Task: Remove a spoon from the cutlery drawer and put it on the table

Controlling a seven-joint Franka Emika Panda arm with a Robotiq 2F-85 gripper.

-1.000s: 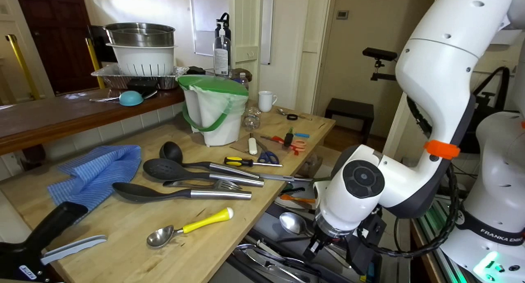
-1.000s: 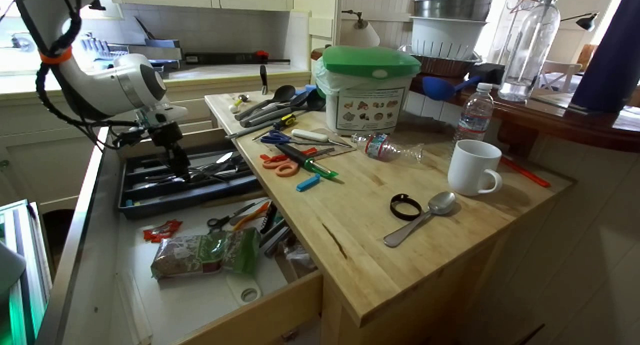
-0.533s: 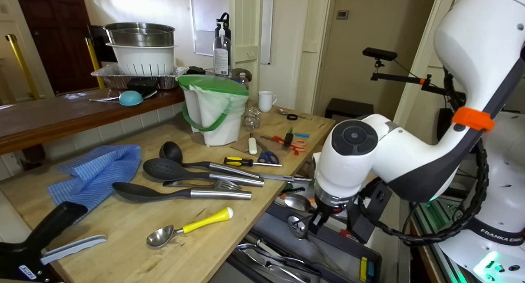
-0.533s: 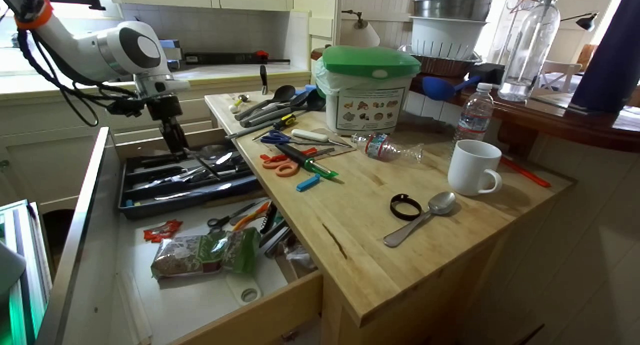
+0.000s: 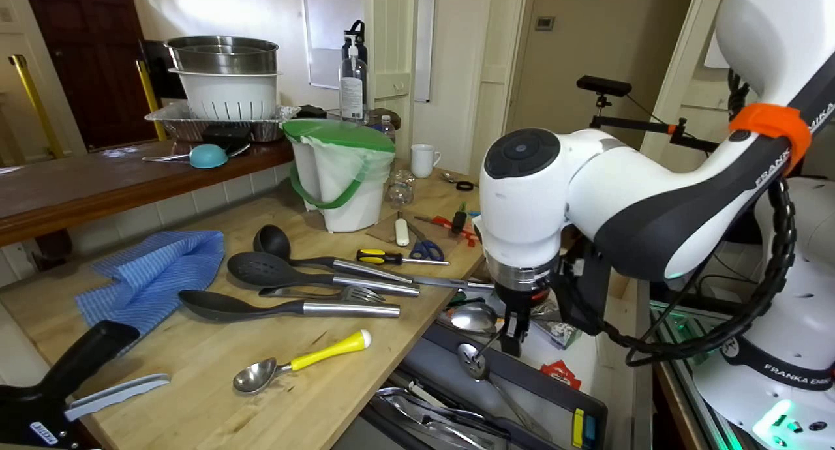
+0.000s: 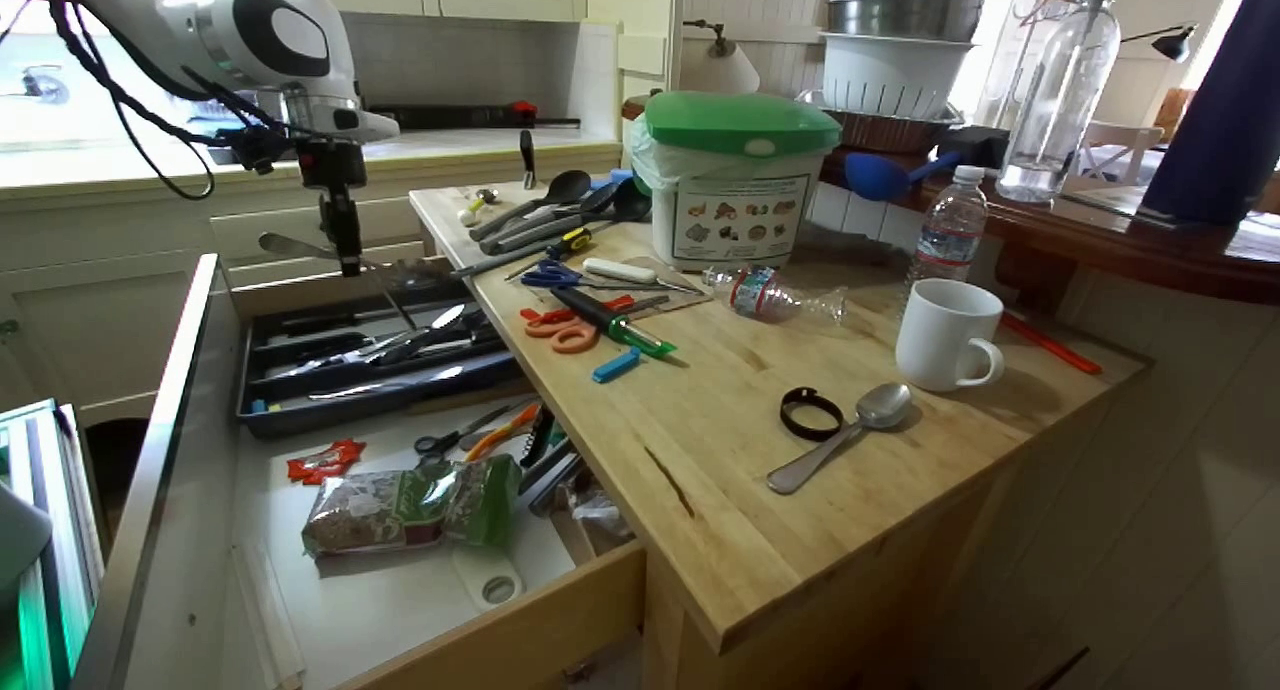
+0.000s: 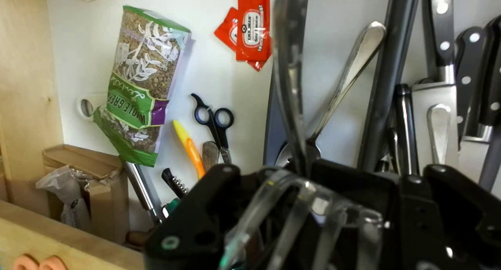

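Observation:
My gripper (image 5: 513, 345) is above the cutlery drawer (image 6: 520, 620) and looks shut on a metal spoon. Its flat handle (image 6: 300, 247) sticks out on one side of the jaws in an exterior view. Its large bowl (image 5: 474, 318) shows on the other side. In the wrist view a blurred metal handle (image 7: 287, 66) runs up from the jaws (image 7: 311, 170). Pale curved bands there cross the dark gripper; I cannot tell what they are. A slotted spoon (image 5: 473, 359) lies in the drawer below. The table (image 6: 740, 510) is beside the drawer; another spoon (image 6: 882, 407) lies on it.
A dark tray (image 6: 300, 420) holds jumbled cutlery. A lentil bag (image 6: 380, 510), scissors (image 7: 213, 117) and soy packets (image 7: 253, 29) lie in the drawer. On the table are a green-lidded bucket (image 5: 352, 195), dark ladles, a screwdriver (image 5: 381, 257), a yellow scoop (image 5: 333, 351) and a blue cloth (image 5: 156, 274).
My gripper has risen out of the tray, the spoon rising with it. The slotted spoon, hidden earlier, now shows below. The table items have not moved.

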